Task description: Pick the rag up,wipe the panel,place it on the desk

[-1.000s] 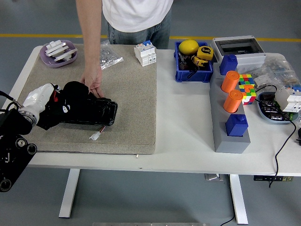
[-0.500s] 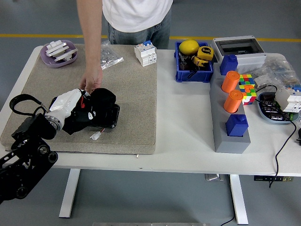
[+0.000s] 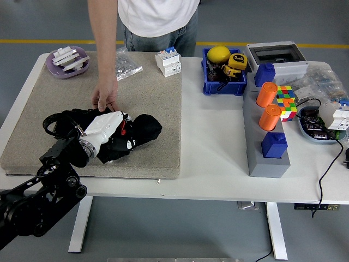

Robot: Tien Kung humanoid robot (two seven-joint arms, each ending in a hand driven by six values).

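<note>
Here, a white table point(image 3: 212, 158) is seen from above, with a large beige felt mat point(image 3: 158, 103) covering its left half. At the mat's far left corner a lilac dish of white parts point(image 3: 68, 60) is set. On the mat's near part, the robot's left hand point(image 3: 106, 128), white-shelled on a black arm, is laid over a crumpled black rag point(image 3: 143, 131); the fingers are closed around the cloth. The black panel point(image 3: 82, 117) is mostly hidden beneath hand and rag. Just beyond the rag, a person's hand point(image 3: 105, 99) is lowered to the mat, fingertips touching the panel's far edge. Right of the mat, a blue bin of tools point(image 3: 223, 68) and a grey block with orange cylinders point(image 3: 267, 117) are placed.
</note>
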